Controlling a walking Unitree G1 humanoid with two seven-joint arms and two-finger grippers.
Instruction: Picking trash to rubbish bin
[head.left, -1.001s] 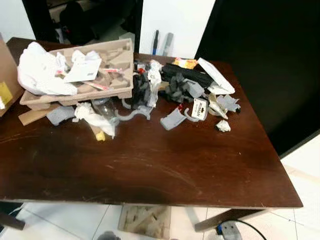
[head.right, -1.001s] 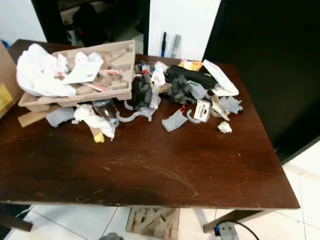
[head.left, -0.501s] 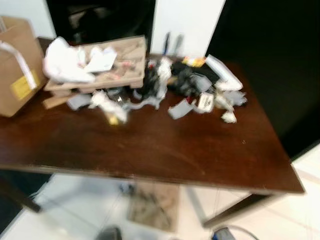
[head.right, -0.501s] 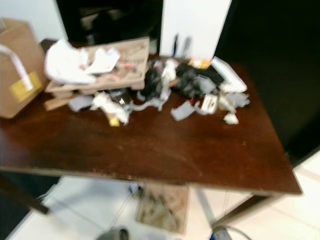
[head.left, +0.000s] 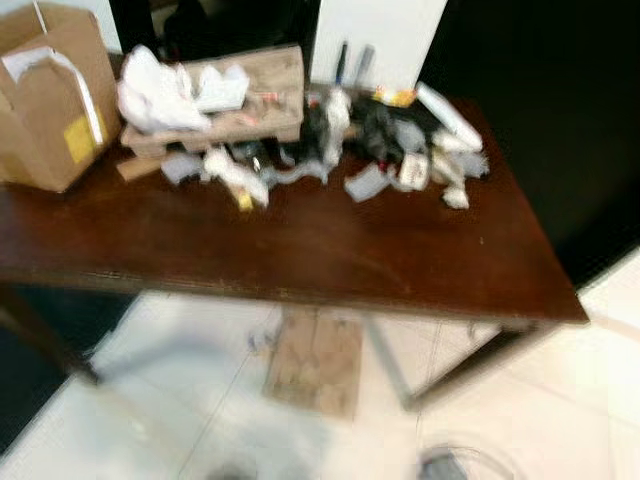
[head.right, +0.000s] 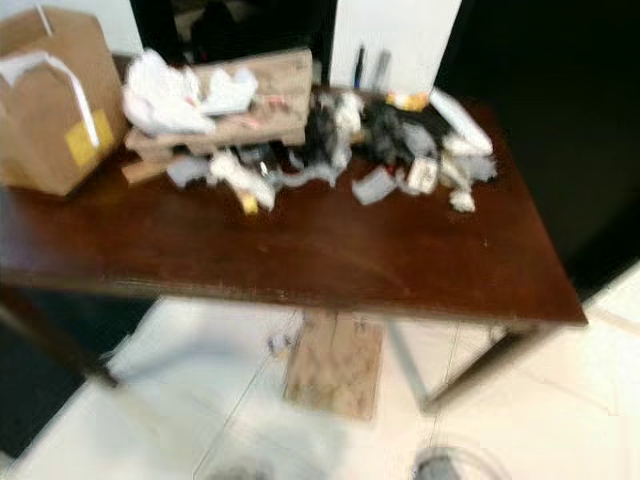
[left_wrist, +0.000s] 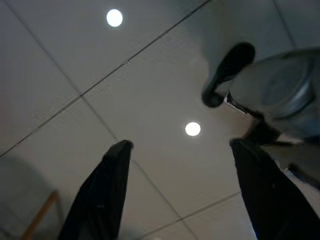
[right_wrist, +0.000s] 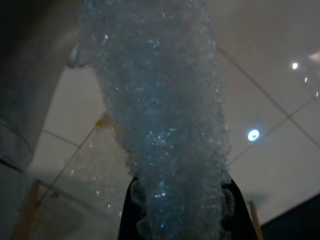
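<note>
A heap of trash (head.left: 330, 140) lies along the far side of a dark brown wooden table (head.left: 300, 250): grey foam bits, white crumpled paper (head.left: 160, 90), black pieces and a moulded cardboard tray (head.left: 250, 100). The head views are blurred. In the right wrist view my right gripper (right_wrist: 180, 202) is shut on a long strip of clear bubble wrap (right_wrist: 160, 110), which runs out past its black fingers (right_wrist: 131, 212). My left gripper (left_wrist: 177, 145) is open over pale floor tiles, with nothing between its fingers (left_wrist: 112, 170).
A brown cardboard box (head.left: 50, 100) stands on the table's left end. A flat piece of cardboard (head.left: 315, 360) lies on the white tiled floor (head.left: 180, 420) under the table. A dark wall (head.left: 540, 90) runs along the right side. A grey rounded object (left_wrist: 280, 90) sits near the left gripper.
The whole picture has shifted: the camera has drawn back from the table. The table now looks smaller, more floor shows, and the cardboard box has come into view at the left.
</note>
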